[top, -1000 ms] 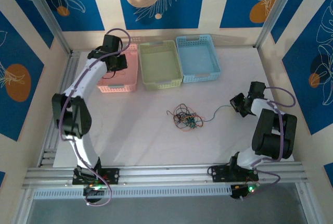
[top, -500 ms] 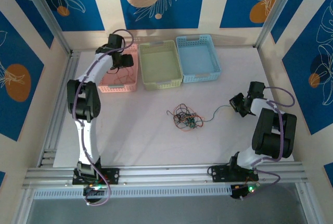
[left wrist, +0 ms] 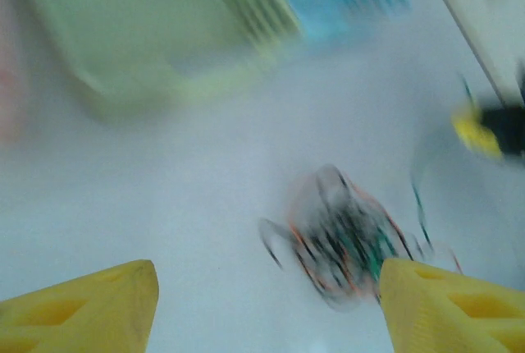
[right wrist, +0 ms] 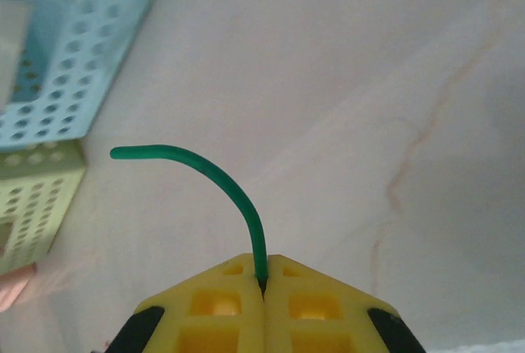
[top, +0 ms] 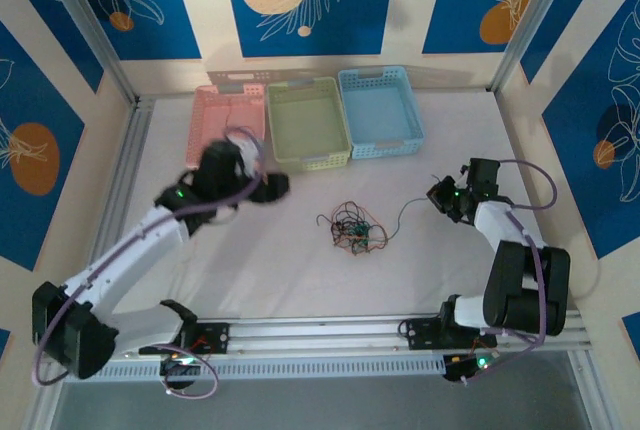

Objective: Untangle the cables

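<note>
The cables [top: 352, 230] lie in a small knotted clump of red, green and black wires at mid-table. They appear blurred in the left wrist view [left wrist: 344, 238], just ahead of the right fingertip [left wrist: 451, 308]. My left gripper [top: 277, 187] hovers left of the clump, open and empty [left wrist: 267, 312]. One green wire [top: 405, 212] runs from the clump out to my right gripper [top: 440, 197]. That gripper [right wrist: 262, 283] is shut on the green wire's end [right wrist: 221, 181], which curls out past the fingertips.
Three baskets stand in a row at the back: pink [top: 228, 115], green [top: 308, 125] and blue [top: 380, 110]. Metal frame posts and patterned walls enclose the white table [top: 250, 260]. The blue basket [right wrist: 66, 57] is to the right gripper's far left.
The left arm has swung from above the pink basket to high over the table left of the clump. The right gripper shifted slightly left and away, still gripping the green wire.
</note>
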